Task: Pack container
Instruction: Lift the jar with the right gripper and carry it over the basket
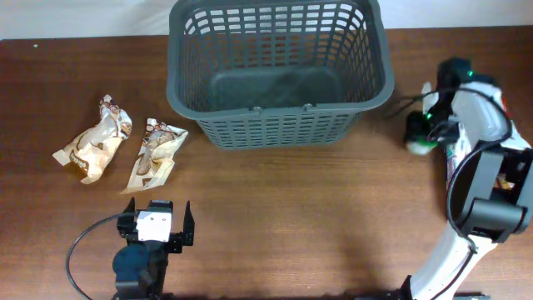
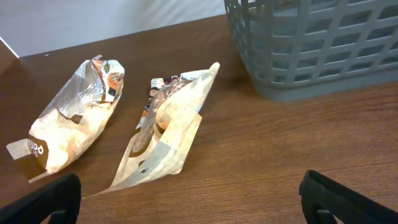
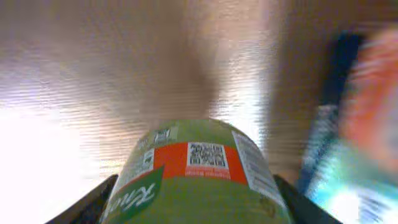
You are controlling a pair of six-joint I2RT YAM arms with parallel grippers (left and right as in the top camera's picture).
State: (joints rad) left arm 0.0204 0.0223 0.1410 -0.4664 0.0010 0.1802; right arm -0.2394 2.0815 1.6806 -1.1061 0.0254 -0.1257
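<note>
Table (image 1: 316, 217): beside container (image 1: 275, 129), right pincer (image 3: 194, 208) clasps green jar (image 3: 196, 168); left pincer (image 2: 186, 205) gapes.

Lg dk-grey lattice basket (image 1: 279, 125), upright, far centre.

A robotics laboratory bench is indicated. A left arm (image 1: 137, 262) and a right arm (image 1: 487, 212) with exposed cable (image 1: 73, 254) are stationed at a wooden table (image 1: 300, 208), which is backed by a white backdrop (image 1: 83, 17).
</note>
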